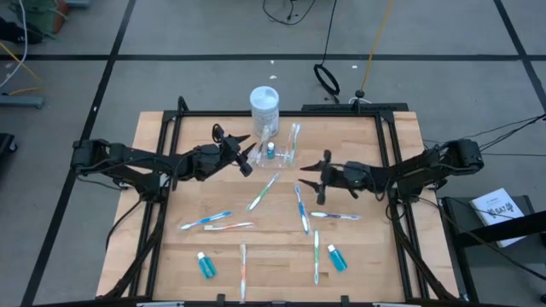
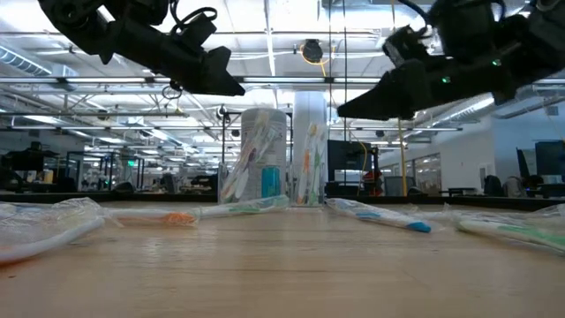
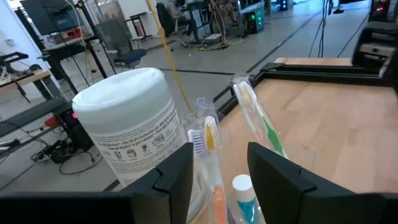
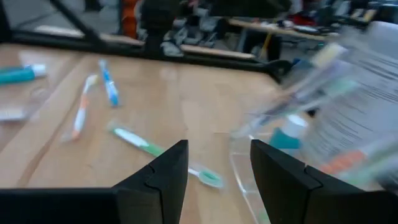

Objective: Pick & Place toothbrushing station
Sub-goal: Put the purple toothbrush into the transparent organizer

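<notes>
The toothbrushing station (image 1: 281,150) stands at the table's far edge, beside the white jar (image 1: 264,109). The left gripper (image 1: 246,159) hovers open beside it; the right gripper (image 1: 314,175) waits open nearby. Approach step: next, lower the right gripper to a loose toothbrush.

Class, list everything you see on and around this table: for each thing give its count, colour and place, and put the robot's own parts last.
White jar: one, white, lidded, table's far edge.
Toothbrushing station: one, clear plastic, beside the jar, holding toothbrushes and a small blue bottle.
Loose toothbrushes: about eight, wrapped, mixed colours, scattered mid-table and near.
Blue bottles: two, lying near the front edge.
Table: one, light wood, black frame.
Left gripper: open, beside the station.
Right gripper: open, right of centre.
</notes>
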